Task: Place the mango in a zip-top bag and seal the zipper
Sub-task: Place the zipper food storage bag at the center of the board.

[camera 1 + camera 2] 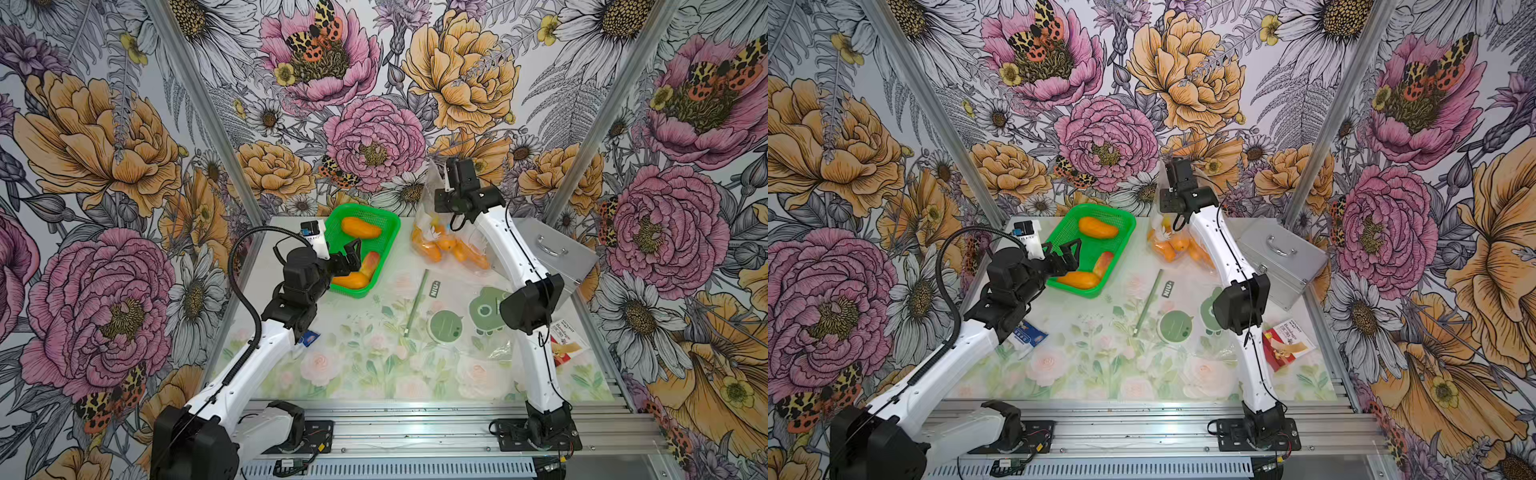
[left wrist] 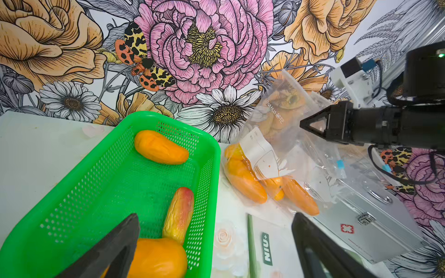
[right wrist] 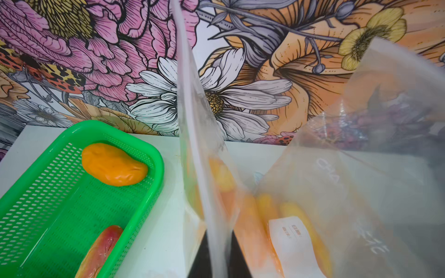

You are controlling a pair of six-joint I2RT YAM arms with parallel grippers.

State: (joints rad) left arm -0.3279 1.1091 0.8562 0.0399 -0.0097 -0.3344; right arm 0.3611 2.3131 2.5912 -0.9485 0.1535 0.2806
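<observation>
A green basket (image 1: 388,218) at the back left holds three mangoes: an orange mango (image 1: 360,227), a red-yellow mango (image 1: 372,262) and a second orange mango (image 1: 351,281). My left gripper (image 1: 352,259) hangs open over the basket's near end, one finger beside the near orange mango (image 2: 159,260), gripping nothing. A clear zip-top bag (image 1: 451,243) with several mangoes inside stands to the basket's right. My right gripper (image 1: 448,172) is raised at the back, shut on the bag's top edge (image 3: 192,108), its jaws pinching the strip.
A silver case (image 1: 552,249) lies at the back right behind the right arm. A green stick (image 1: 417,303), a NIU+ label (image 1: 435,289) and round green stickers (image 1: 445,327) lie mid-table. A red booklet (image 1: 569,345) sits at the right edge and a blue packet (image 1: 309,338) under the left arm.
</observation>
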